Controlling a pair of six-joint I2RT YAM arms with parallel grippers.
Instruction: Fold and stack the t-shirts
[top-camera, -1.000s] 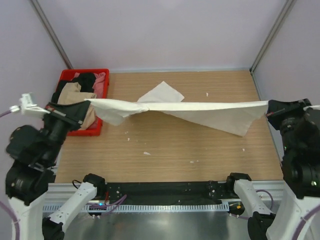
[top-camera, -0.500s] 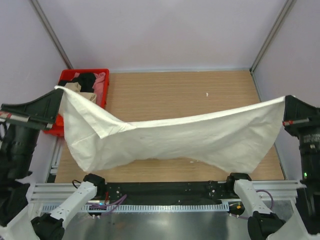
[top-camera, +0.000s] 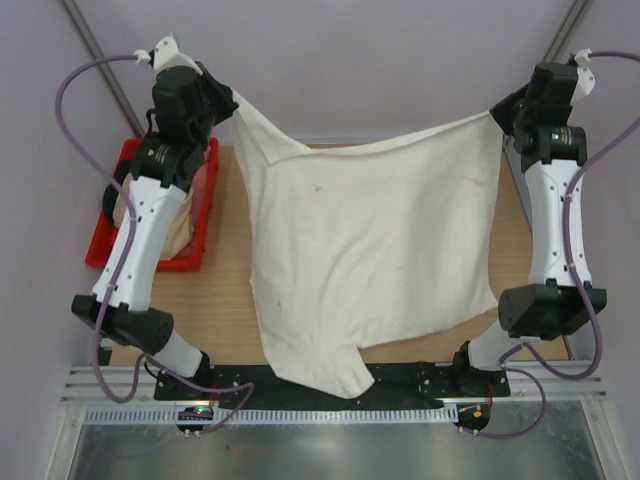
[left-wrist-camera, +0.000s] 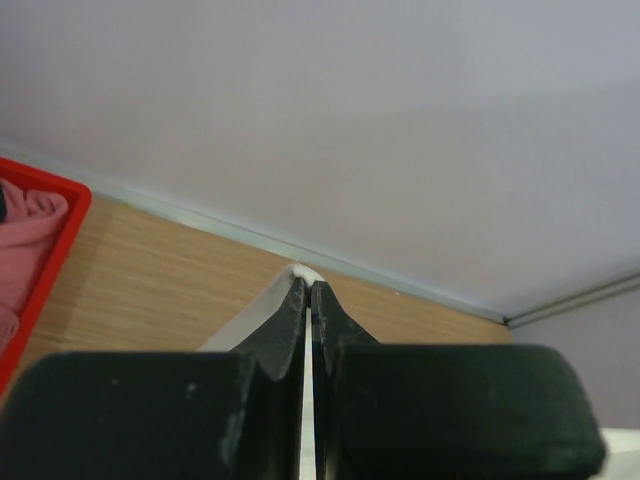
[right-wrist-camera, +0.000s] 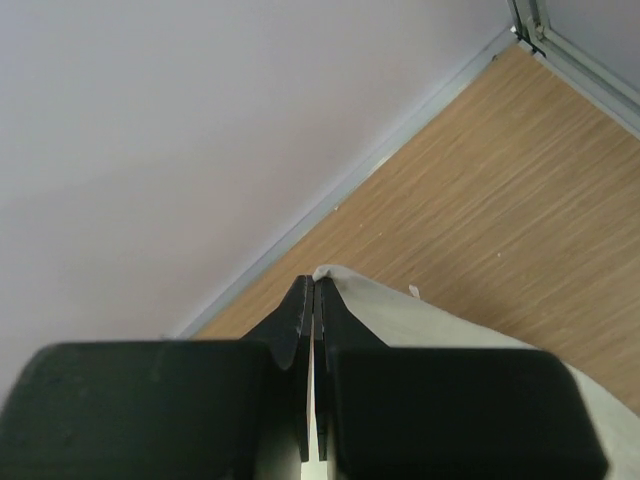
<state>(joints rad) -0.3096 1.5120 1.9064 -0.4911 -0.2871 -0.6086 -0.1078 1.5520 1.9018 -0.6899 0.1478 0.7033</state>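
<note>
A large cream t-shirt (top-camera: 370, 250) hangs spread above the wooden table (top-camera: 220, 300), its lower hem drooping past the near edge. It looks light, soft and limp, best held by its corners. Both arms reach high and far back. The left gripper (top-camera: 226, 100) and right gripper (top-camera: 497, 112) each pinch a top corner, jaws closed on cloth.
</note>
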